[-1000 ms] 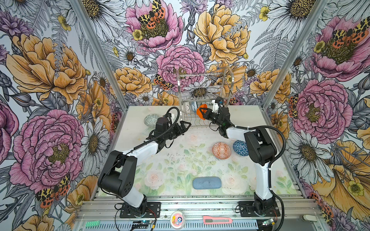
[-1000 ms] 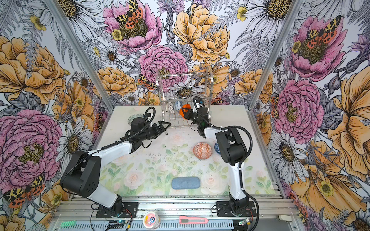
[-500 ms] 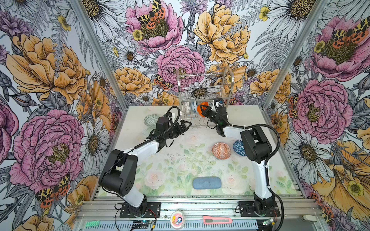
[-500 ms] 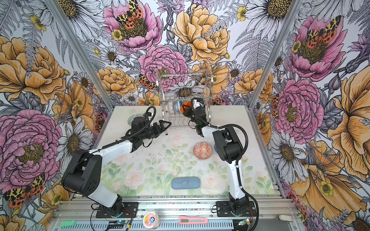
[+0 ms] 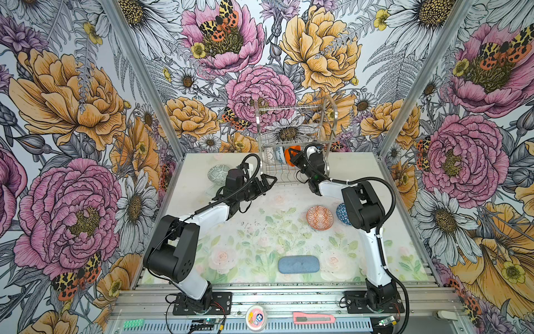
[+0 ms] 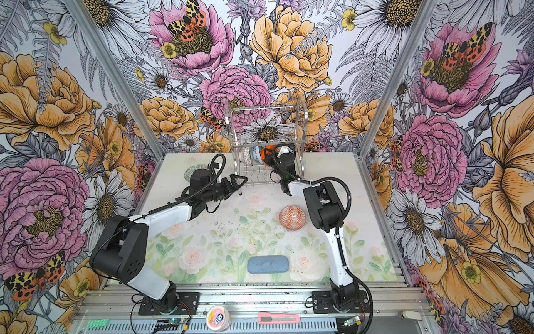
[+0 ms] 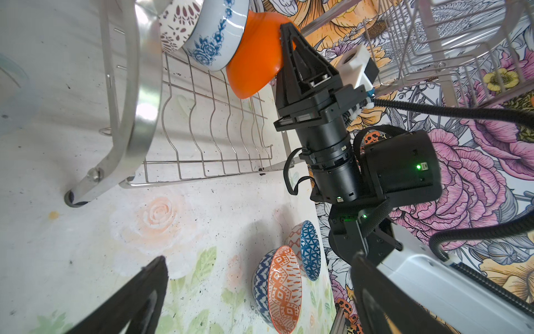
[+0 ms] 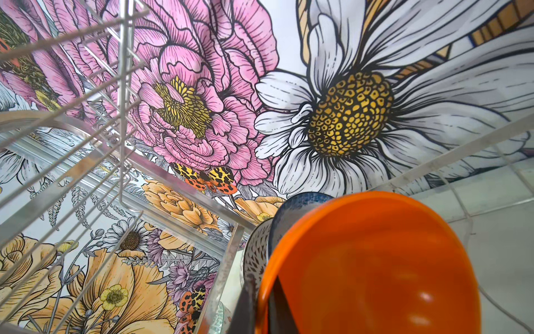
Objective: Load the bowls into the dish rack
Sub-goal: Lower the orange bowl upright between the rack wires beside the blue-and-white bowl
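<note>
1. The right gripper (image 7: pixel 286 39) is inside the lower tier of the dish rack (image 5: pixel 332 111), with its fingers pinched together on the rim of the plain orange bowl (image 7: pixel 254 60).
2. That bowl stands on edge and leans left against the blue floral bowl (image 7: pixel 213 37). The lattice bowl (image 7: pixel 176 26) is leftmost in the row.
3. The step in hand looks like seating the orange bowl and letting go. I cannot tell whether its lower rim is down between the wires yet.
4. To do it well, ease the bowl down until the rim sits in a wire dip, then open the fingers only a little. Back out towards the near right, clear of the upper tier and the arched frame.
5. The left gripper (image 5: pixel 268 182) hovers empty by the rack's near left leg, fingers spread wide. Watch that it doesn't nudge the leg.
6. Three bowls wait on the table. The grey-green bowl (image 5: pixel 218 173) is at the far left. The orange-white geometric bowl (image 5: pixel 319 217) and the dark-blue triangle bowl (image 5: pixel 341 212) sit close together on the right.
</note>
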You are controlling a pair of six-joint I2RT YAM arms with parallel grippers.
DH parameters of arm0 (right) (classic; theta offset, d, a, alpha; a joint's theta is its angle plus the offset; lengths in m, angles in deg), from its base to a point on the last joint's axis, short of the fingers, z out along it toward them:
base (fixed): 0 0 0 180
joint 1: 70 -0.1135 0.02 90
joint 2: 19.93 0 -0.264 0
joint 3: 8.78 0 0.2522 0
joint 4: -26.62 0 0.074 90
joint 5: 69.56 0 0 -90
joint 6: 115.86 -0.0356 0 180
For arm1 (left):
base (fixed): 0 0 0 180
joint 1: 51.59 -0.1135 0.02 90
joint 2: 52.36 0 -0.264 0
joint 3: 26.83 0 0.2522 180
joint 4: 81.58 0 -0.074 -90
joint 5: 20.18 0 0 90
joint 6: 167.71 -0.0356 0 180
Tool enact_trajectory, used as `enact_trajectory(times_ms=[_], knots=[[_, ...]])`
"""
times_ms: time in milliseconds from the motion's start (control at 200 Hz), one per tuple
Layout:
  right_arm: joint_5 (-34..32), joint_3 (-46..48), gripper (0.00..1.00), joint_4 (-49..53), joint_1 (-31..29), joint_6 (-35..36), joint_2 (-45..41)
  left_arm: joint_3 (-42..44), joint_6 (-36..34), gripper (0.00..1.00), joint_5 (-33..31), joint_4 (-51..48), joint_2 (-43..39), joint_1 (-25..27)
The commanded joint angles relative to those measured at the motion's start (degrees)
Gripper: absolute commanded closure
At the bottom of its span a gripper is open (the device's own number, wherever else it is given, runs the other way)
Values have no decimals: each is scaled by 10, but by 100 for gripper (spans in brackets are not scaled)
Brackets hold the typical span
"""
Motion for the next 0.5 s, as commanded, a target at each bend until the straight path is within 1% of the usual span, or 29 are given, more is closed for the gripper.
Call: enact_trajectory(times_ms=[0,495], knots=[[-11,-27,100,-30,-5,-13,12,-16,0,1,14,19,8,-2],[-50,-65,100,-45,-11,-24,57,-14,1,1,29,33,29,-11]])
